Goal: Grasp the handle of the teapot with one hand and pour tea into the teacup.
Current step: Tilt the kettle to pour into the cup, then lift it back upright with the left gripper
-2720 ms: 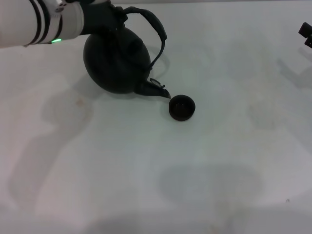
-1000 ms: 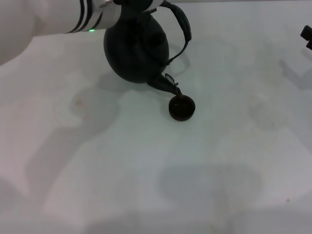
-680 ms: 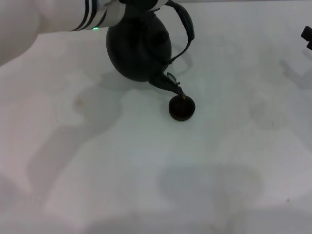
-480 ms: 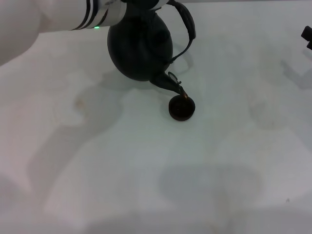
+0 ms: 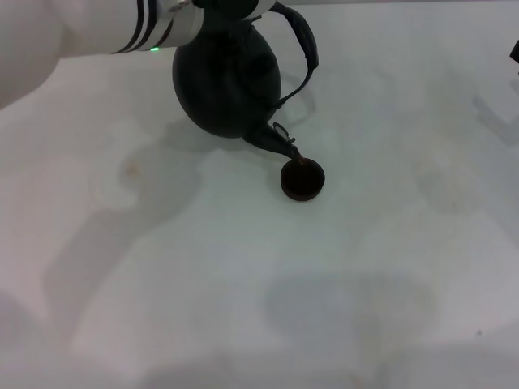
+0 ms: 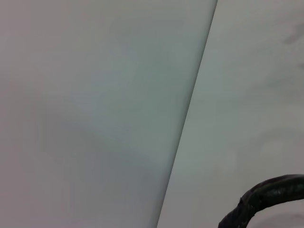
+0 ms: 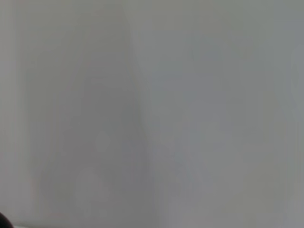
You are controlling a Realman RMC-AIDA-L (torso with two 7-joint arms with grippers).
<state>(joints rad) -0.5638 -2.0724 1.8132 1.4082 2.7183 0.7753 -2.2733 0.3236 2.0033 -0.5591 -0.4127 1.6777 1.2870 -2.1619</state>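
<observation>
The black teapot point(image 5: 227, 81) hangs tilted above the table in the head view, its short spout point(image 5: 280, 144) pointing down just over the far rim of the small dark teacup point(image 5: 302, 180). The arched handle point(image 5: 306, 47) curves out to the pot's right; a piece of it shows in the left wrist view point(image 6: 266, 197). My left gripper point(image 5: 231, 6) is at the top edge, shut on the handle's upper part and mostly hidden by the pot and the white forearm point(image 5: 81, 32). My right gripper point(image 5: 516, 52) is a dark sliver at the far right edge.
The pale table point(image 5: 268, 292) carries only the teacup. Soft shadows of the arms lie at the left and front. The right wrist view shows only blank grey surface.
Over the last half second the teapot has shifted slightly left and to the front, and the spout tip has moved with it, still at the cup's rim. The right gripper has slid almost out of view.
</observation>
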